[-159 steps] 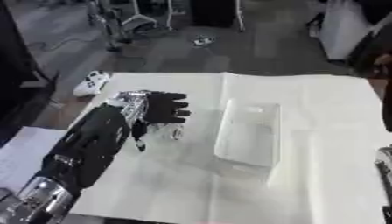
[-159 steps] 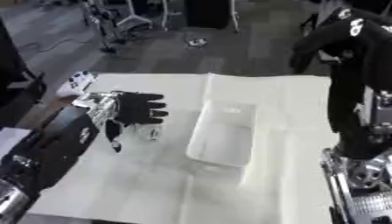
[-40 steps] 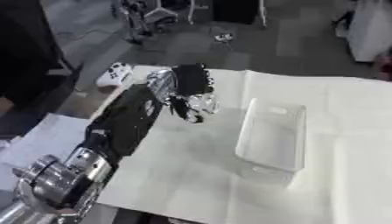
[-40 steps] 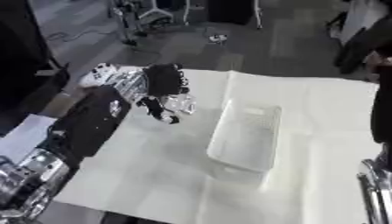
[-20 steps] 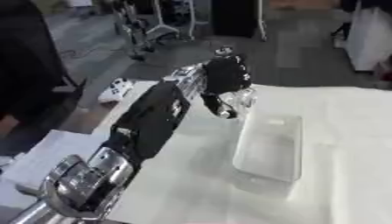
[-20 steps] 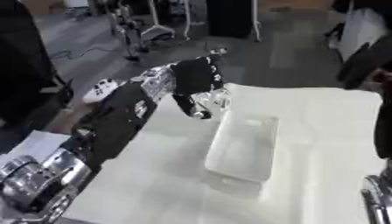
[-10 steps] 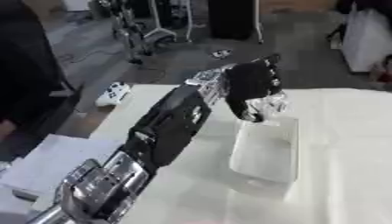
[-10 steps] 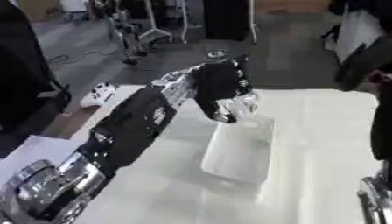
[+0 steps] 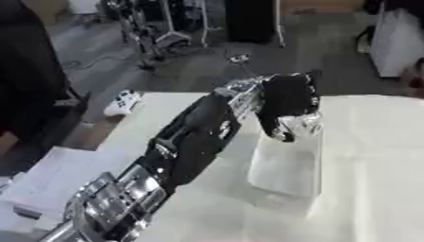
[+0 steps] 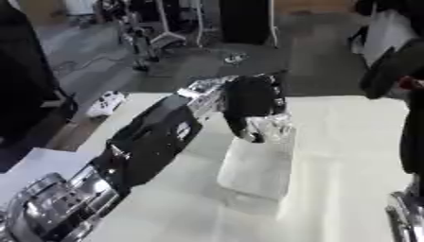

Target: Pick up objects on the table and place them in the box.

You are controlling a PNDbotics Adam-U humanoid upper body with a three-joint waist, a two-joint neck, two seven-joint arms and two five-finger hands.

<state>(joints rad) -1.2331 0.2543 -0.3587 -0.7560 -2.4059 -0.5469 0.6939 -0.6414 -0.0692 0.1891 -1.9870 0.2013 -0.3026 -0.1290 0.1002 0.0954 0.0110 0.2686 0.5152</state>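
My left arm reaches across the white-covered table (image 9: pixel 373 142), and my left hand (image 9: pixel 286 101) hangs over the far end of the clear plastic box (image 9: pixel 286 165). Its fingers are curled down around a small pale, shiny object (image 9: pixel 300 125), held just above the box's far rim. I cannot make out what the object is. The box lies lengthwise, and I see nothing in its near part. My right hand shows partly at the right edge of the right eye view; a silver arm part (image 10: pixel 406 208) sits at the lower right edge.
A white controller-like thing (image 9: pixel 122 101) lies off the table's left side. A pale flat sheet (image 9: pixel 41 184) sits at the lower left. Stands and cables crowd the floor beyond the table. My dark right hand shows partly at the right edge.
My left hand has moved right and farther out, from beside the box to above its far end, and has curled on the small pale object. The camera has shifted too.
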